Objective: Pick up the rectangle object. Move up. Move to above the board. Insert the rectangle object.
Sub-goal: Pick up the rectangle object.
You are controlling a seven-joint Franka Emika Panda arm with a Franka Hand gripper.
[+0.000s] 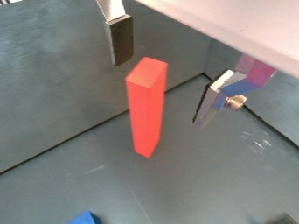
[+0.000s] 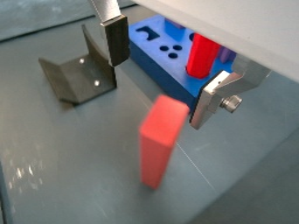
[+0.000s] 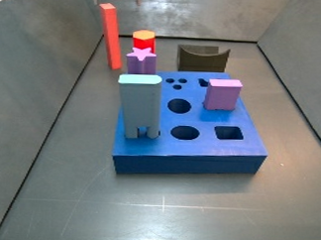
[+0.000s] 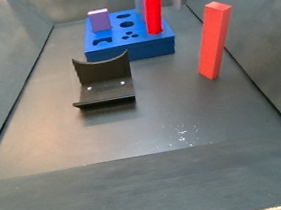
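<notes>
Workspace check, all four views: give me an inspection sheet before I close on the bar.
Surface: dark grey floor, bare around the bar, faint scuffs.
Rectangle object: red-orange bar standing upright on the floor, apart from the board, not gripped.
Board: blue block with round and square holes, several already filled.
Clutter: light-blue block, lilac cube, purple star piece and red cylinder seated in the board; dark curved piece beyond it; fixture on the floor.
Gripper: gripper open above the bar, fingers either side, not touching.
Cables: nothing seen.
Surroundings: grey enclosure walls.
</notes>
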